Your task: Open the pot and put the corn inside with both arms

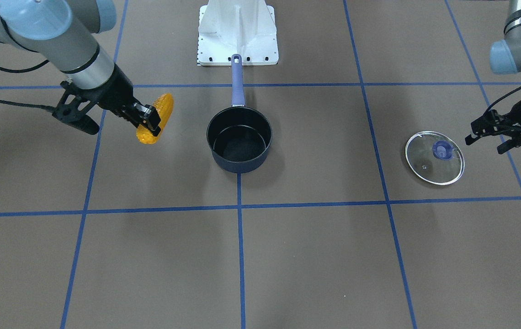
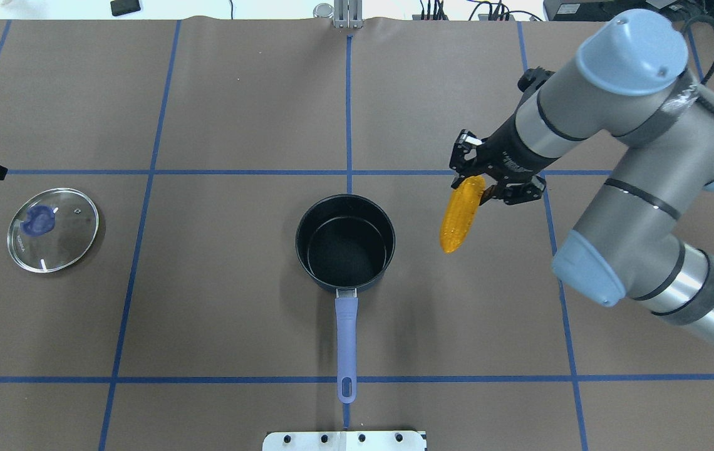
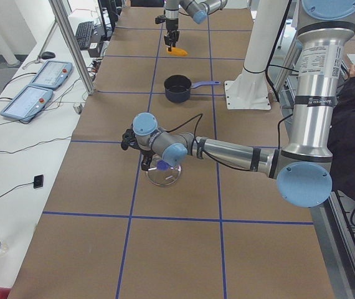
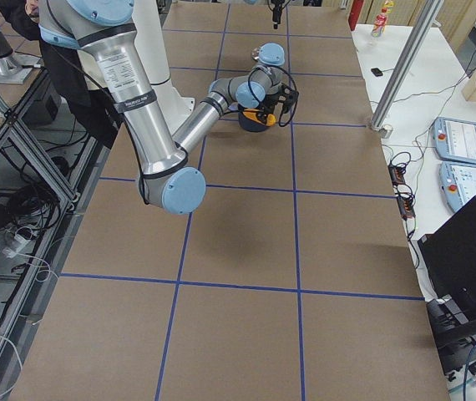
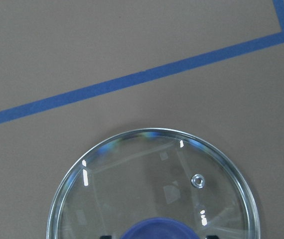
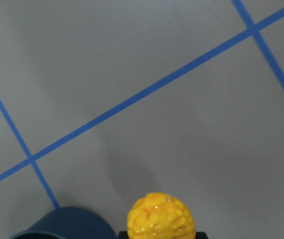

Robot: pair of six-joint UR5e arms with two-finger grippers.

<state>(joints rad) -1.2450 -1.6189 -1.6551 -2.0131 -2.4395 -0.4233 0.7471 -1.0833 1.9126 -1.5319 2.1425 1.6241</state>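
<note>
With the lid (image 2: 62,237) already off and lying flat on the table, knob up, the opening half of the task looks done, and the step in hand is carrying the corn (image 2: 460,213) to the pot (image 2: 300,233).

Taking the overhead view with the pot as the dial's centre, the corn hangs at about 2 o'clock, near the pot but clear of it and lifted off the table. Its free end points toward 6 o'clock. The right gripper (image 2: 479,181) is clamped across the cob. The lid sits at 9 o'clock, well apart from the pot. The left gripper (image 1: 483,145) hovers just beside the lid with its fingers spread and nothing between them.

The pot stands upright and empty, its dark bottom bare and its handle pointing to 6 o'clock.

My reading is that the next move calls for sliding the cob toward 8 o'clock until it is over the pot's mouth, then lowering it and letting go. The cob looks nearly as long as the pot is wide, so it should go in one end first or it may bridge the rim.
</note>
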